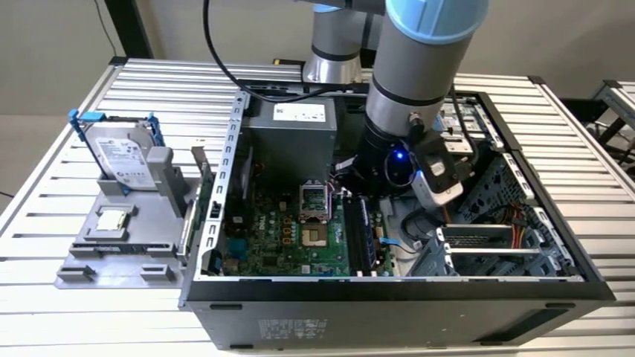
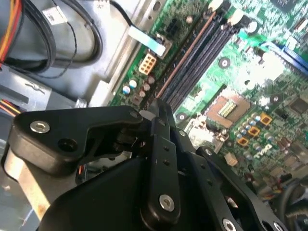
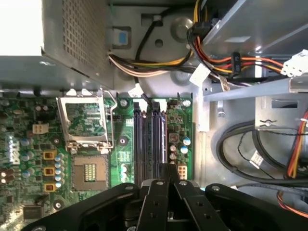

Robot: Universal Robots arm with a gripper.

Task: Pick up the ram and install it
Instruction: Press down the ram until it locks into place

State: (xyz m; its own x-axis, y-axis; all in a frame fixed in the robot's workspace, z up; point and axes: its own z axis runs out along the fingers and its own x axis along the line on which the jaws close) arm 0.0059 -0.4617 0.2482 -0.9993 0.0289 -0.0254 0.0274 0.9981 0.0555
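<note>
My gripper (image 2: 156, 103) is deep inside the open computer case (image 1: 397, 286), low over the motherboard (image 3: 29, 159). Its black fingers (image 3: 159, 202) are pressed together at the tips, over the middle of the black memory slots (image 3: 139, 139). The ram (image 2: 187, 54) shows edge on as a thin brownish line. It runs from the fingertips along the outermost slot, and the fingers are shut at about its middle. In the exterior view the arm's wrist (image 1: 397, 160) covers the gripper, and the slots (image 1: 365, 234) run towards the case's front wall.
The open processor socket (image 3: 86, 127) sits beside the slots. The grey power supply (image 1: 288, 134), cable bundles (image 3: 211, 53) and a metal drive cage (image 1: 486, 249) crowd the case. Outside, at the exterior view's left, a grey holder (image 1: 119, 245) carries a hard drive in a blue frame (image 1: 124, 156).
</note>
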